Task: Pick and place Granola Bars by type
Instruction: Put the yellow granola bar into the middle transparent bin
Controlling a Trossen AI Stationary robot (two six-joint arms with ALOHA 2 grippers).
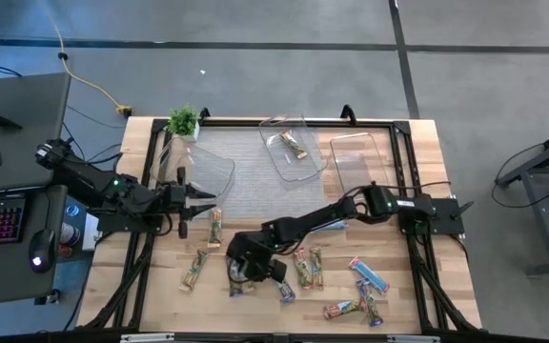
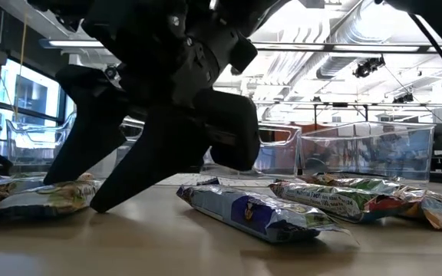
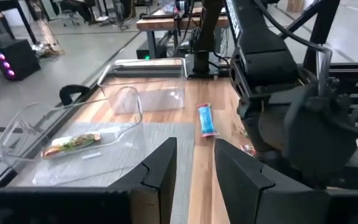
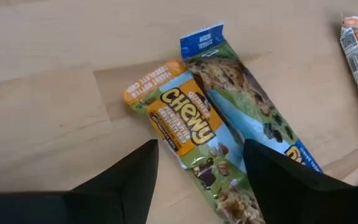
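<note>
Several granola bars lie flat on the wooden table's near half: green/tan ones (image 1: 194, 270) (image 1: 214, 227) (image 1: 303, 270), a purple one (image 1: 284, 291) and a light blue one (image 1: 368, 274). One more bar (image 1: 294, 148) lies inside the middle clear tub. My right gripper (image 1: 244, 274) is open and low over the table. Its fingers stand on either side of a green and orange bar (image 4: 179, 118), with a blue-ended bar (image 4: 247, 106) lying against it. My left gripper (image 1: 208, 202) is open and hovers near the left tub (image 1: 203, 167), holding nothing (image 3: 194, 168).
Three clear tubs stand along the far half: left, middle (image 1: 279, 129) and right (image 1: 360, 157). A small potted plant (image 1: 184, 121) sits at the far left corner. A black frame borders the table. My right arm stretches across the middle of the table. A desk with a keyboard stands left of it.
</note>
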